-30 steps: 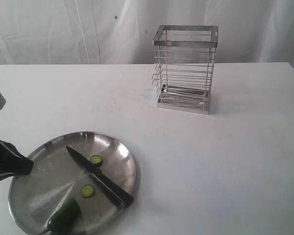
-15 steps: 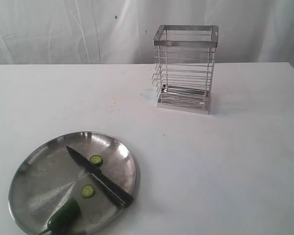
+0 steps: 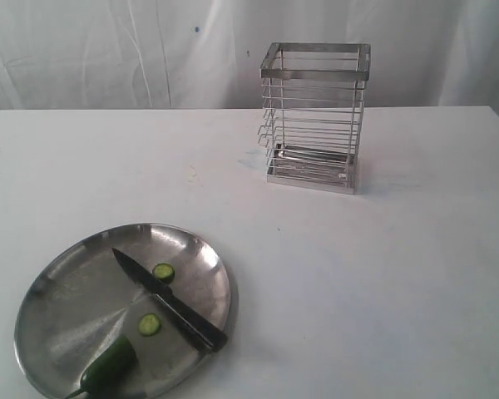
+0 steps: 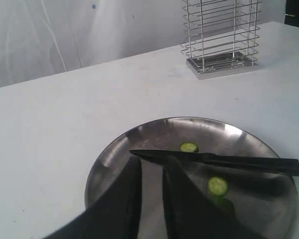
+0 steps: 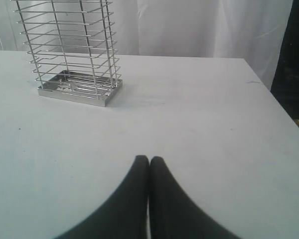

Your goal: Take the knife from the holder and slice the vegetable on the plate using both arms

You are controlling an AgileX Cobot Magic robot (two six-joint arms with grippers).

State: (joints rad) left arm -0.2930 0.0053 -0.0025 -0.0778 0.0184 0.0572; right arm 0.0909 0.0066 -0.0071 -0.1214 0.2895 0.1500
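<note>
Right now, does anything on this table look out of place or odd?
Only the small black-handled knife: it lies loose across the round steel plate, handle reaching the rim, between two round green slices. Nothing is spilled.

Both grippers empty: left slightly parted, right closed.

The left gripper [image 4: 151, 164] appears in its wrist view as two dark, tapering fingers [image 4: 120, 204] with rounded tips. Its jaws stand a narrow slit apart, the gap running evenly along their length, and nothing sits between them. It hangs above the tabletop [image 4: 50, 129], angled forward and down. The right gripper [image 5: 149, 160] has the same dark, matte fingers, here pressed flat together from base to tip, so that only a thin seam divides them. Its jaws grip nothing. It hovers over the tabletop too, pointing forward across it at a shallow downward slant.
</note>
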